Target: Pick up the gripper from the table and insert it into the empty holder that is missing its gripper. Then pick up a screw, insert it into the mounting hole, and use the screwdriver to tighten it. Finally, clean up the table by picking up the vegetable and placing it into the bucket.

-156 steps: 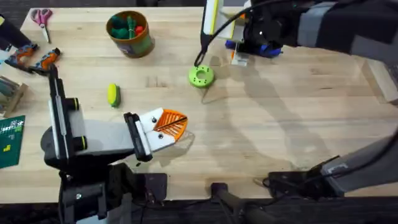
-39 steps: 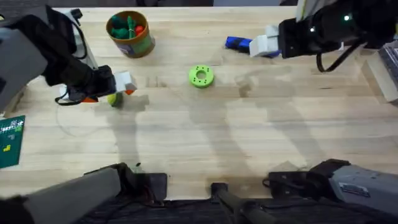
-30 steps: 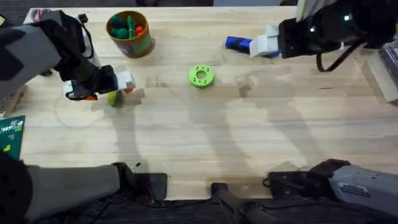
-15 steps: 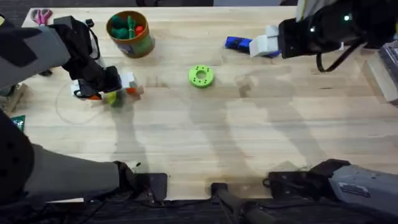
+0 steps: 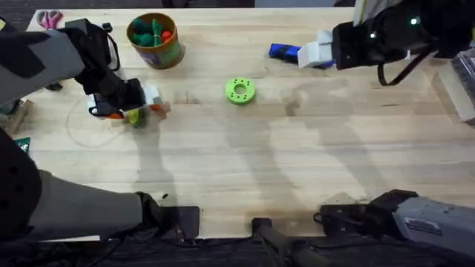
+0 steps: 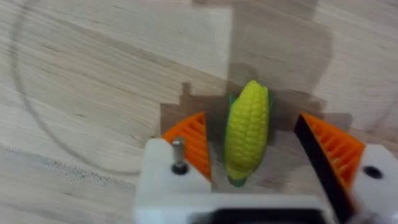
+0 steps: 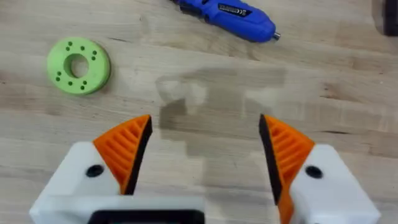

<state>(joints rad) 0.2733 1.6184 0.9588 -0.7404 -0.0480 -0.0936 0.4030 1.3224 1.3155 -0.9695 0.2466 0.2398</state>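
Note:
The vegetable (image 6: 247,130), a small yellow corn cob with green ends, lies on the wood between the orange ribbed pads (image 6: 189,140) of my left gripper (image 6: 249,124). The gripper is open, and the far pad stands clear of the cob. From overhead, the left gripper (image 5: 135,113) is low at the table's left, just below the bucket (image 5: 156,41). The blue screwdriver (image 5: 286,52) lies at the back, with my right gripper (image 5: 318,52) beside it, open (image 7: 205,134) and holding nothing. The loose gripper, the holder and loose screws are out of view.
A lime-green disc (image 5: 239,90) with a centre hole lies mid-table between the arms. The bucket holds several toy vegetables. Pink scissors (image 5: 48,18) are at the back left corner and a green board (image 5: 16,147) at the left edge.
The left gripper has stayed in place around the vegetable over the last second. The right arm has stayed still beside the screwdriver.

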